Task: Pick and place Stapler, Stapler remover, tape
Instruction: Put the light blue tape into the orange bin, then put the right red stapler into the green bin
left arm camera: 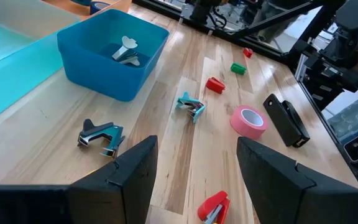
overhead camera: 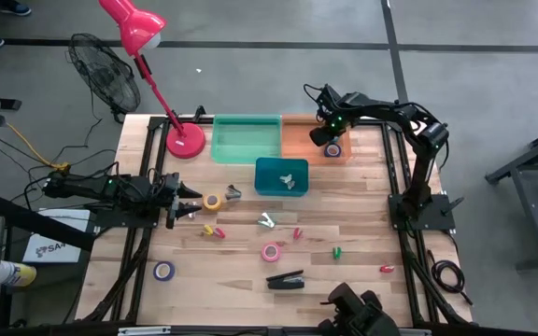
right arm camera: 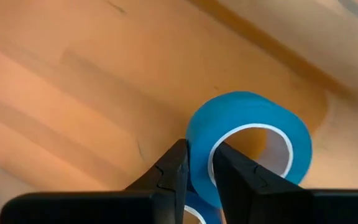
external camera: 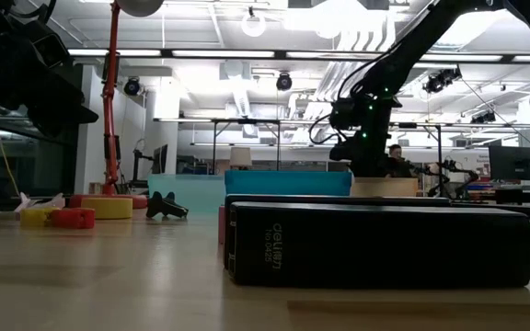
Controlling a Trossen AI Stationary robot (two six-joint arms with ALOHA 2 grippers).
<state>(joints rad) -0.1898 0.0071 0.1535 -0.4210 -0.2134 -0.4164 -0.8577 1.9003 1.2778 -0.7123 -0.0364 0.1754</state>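
My right gripper [overhead camera: 328, 140] is over the orange tray [overhead camera: 297, 131] and shut on a blue tape roll [right arm camera: 247, 134]. My left gripper [left arm camera: 194, 180] hovers open near the table's left edge, close to the yellow tape [overhead camera: 213, 202]. The black stapler [overhead camera: 286, 279] lies flat near the near edge, with pink tape [overhead camera: 271, 251] just beyond it and purple tape [overhead camera: 163, 271] to its left. One staple remover [left arm camera: 101, 135] and a teal one [left arm camera: 191, 106] lie on the wood. A third remover [left arm camera: 126, 51] sits in the blue bin [overhead camera: 267, 185]. My right gripper pinches the blue roll's wall [right arm camera: 199, 134], one finger [right arm camera: 232, 171] inside the pale hollow core and the other finger [right arm camera: 173, 171] outside. The fingers come from above, pointing down into the orange tray. The roll lies flat; whether it rests on the tray floor I cannot tell.
A green tray [overhead camera: 247, 138] sits left of the orange one. The red lamp's base [overhead camera: 185, 140] stands at the far left of the table. Small red pieces [overhead camera: 215, 231], [overhead camera: 387, 269] and a green one [overhead camera: 337, 252] are scattered mid-table.
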